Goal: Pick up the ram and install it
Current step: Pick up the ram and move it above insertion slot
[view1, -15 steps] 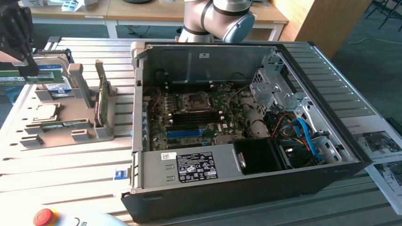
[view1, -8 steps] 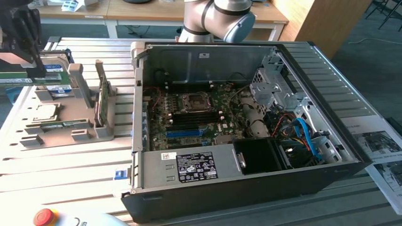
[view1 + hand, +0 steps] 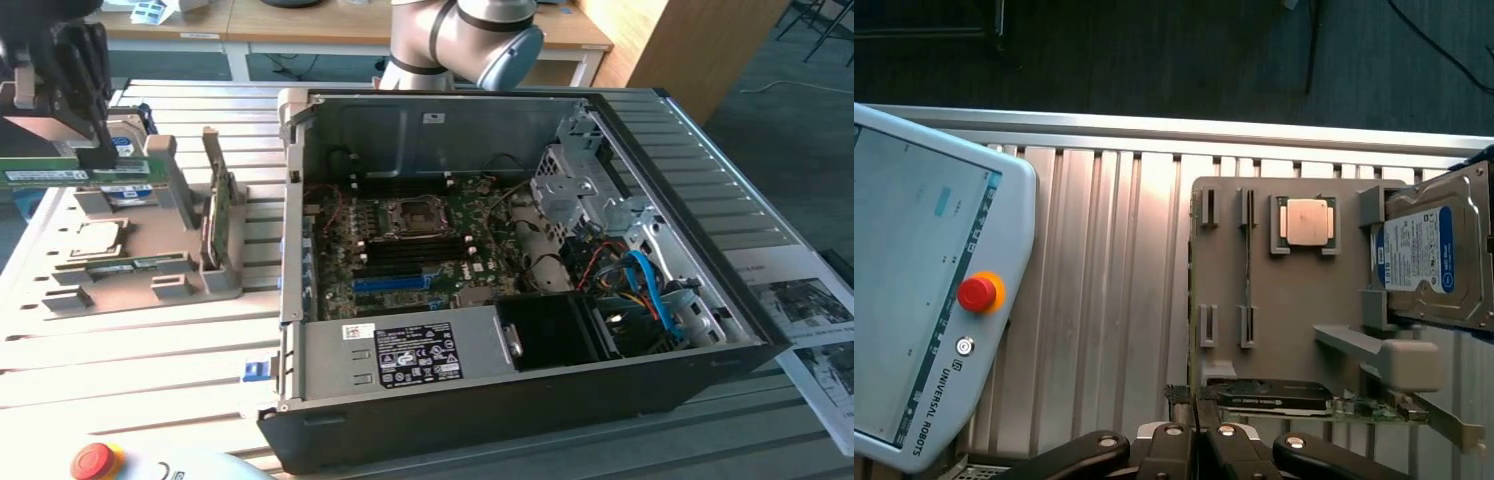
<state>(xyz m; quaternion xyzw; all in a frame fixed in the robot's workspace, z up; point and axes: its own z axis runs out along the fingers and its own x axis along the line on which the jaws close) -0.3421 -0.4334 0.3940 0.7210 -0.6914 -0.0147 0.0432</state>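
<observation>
The tool (image 3: 91, 150) is clamped on the ram (image 3: 47, 173) (long axis level); the motherboard (image 3: 414, 250) lies near the exterior view's middle.

The desk (image 3: 134, 350) is a broad metal top of long ribbed aluminium slats. An open black computer case (image 3: 534, 410) lies on its side across the middle and reaches towards the edge at the exterior view's right. Just beside the case, nearer the edge at the exterior view's left, a grey parts holder (image 3: 134, 290) sits flat on the slats. A pale teach pendant (image 3: 174, 468) with a red button lies at the edge nearest the exterior camera, with bare slats between it and the holder. Printed paper sheets (image 3: 814, 320) lie along the exterior view's right edge, close beside the case.
</observation>
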